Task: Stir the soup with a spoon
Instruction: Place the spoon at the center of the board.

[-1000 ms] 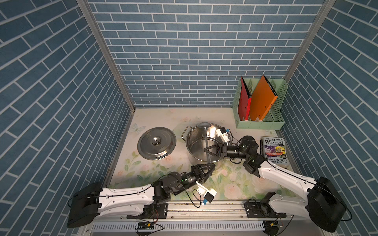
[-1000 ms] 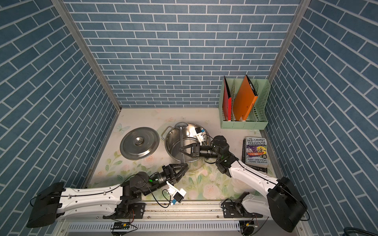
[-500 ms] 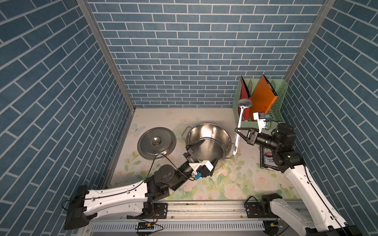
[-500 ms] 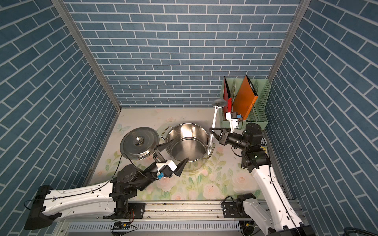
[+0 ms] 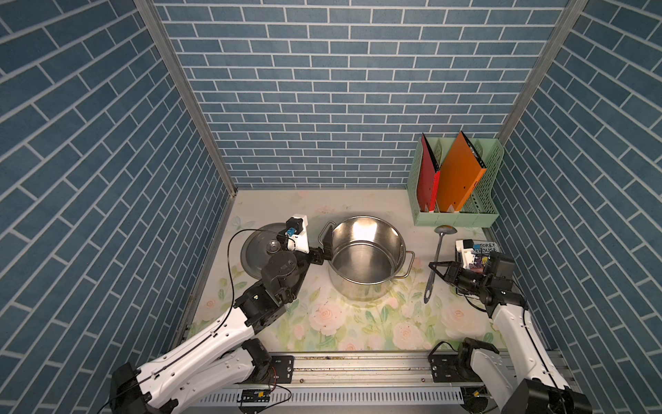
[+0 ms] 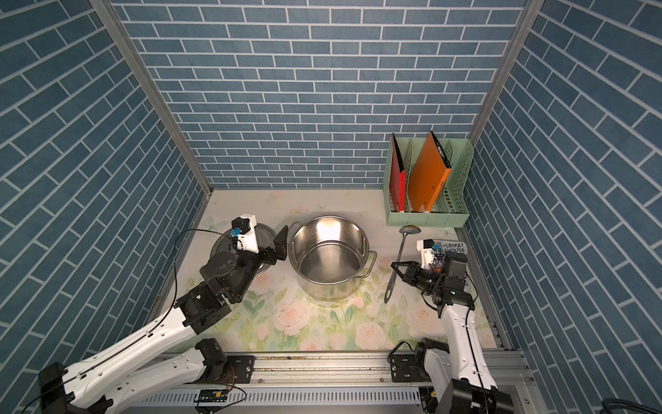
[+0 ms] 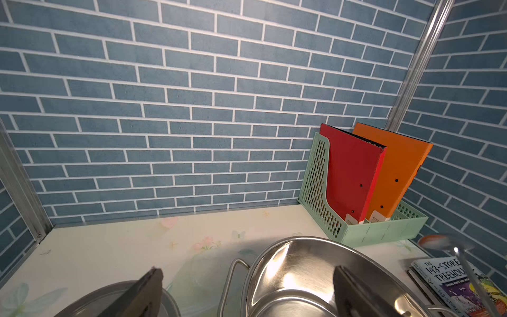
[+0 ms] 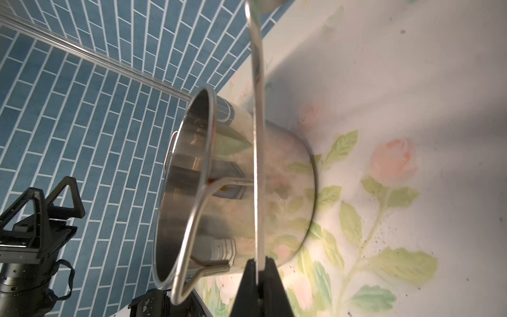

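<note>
Spoon (image 5: 439, 247) — just beside pot (image 5: 358, 229), outside it; right gripper (image 5: 432, 265) fingers clamped mid-shaft. Left gripper (image 5: 320, 253) fingers apart by far handle (image 5: 324, 229). Risk: thin shaft pivots in grip, strikes wall — unheld pot slides.

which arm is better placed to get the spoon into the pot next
Right. The right gripper is shut on the handle of the spoon just beside the pot, while the left gripper is open and empty at the pot's other side.

The left arm (image 5: 279, 274) hides much of the lid (image 5: 252, 251), right arm (image 5: 478, 281) half the book (image 5: 488, 248); right wrist view crops the spoon (image 8: 258, 137)'s bowl.
</note>
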### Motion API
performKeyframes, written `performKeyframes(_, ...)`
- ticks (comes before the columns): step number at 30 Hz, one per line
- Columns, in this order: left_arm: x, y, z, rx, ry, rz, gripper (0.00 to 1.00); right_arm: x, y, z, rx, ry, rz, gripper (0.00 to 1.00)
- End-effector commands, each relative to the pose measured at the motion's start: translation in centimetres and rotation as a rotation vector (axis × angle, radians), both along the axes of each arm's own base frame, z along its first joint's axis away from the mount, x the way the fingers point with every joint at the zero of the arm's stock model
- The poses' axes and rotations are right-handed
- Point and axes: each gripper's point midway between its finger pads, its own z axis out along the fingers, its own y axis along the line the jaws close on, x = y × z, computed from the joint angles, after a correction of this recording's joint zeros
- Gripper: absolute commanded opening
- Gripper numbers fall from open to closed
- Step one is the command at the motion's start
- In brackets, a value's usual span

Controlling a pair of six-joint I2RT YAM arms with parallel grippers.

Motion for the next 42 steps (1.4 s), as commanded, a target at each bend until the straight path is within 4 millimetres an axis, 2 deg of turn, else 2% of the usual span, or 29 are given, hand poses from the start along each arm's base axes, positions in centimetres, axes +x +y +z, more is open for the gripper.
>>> performKeyframes(1, 0.0, 1.1, -1.6, -0.028, 0.053, 0.034, 1.0, -0.2, 1.4, -0.7, -0.029, -0.063, 0.095, 0.0)
performKeyframes(8, 0.1, 3.3, -2.9, -0.01, 0.072, 0.114, 1.0, 0.1, 3.3, -5.2, -0.024, 0.005, 0.159, 0.0)
performKeyframes(13, 0.0, 5.0, -3.8, -0.01, 0.067, 0.162, 1.0, 0.2, 4.2, -7.1, -0.03, 0.024, 0.202, 0.0)
performKeyframes(17, -0.2, 5.6, -3.8, -0.019, 0.056, 0.179, 1.0, 0.1, 5.1, -8.2, -0.031, 0.04, 0.249, 0.0)
performKeyframes(36, -0.4, 6.4, -3.9, -0.016, 0.048, 0.209, 1.0, -0.4, 4.9, -12.6, -0.092, 0.184, 0.263, 0.0)
performKeyframes(42, -0.6, 6.7, -3.7, -0.023, 0.04, 0.214, 1.0, -0.5, 4.0, -14.1, -0.169, 0.234, 0.239, 0.14)
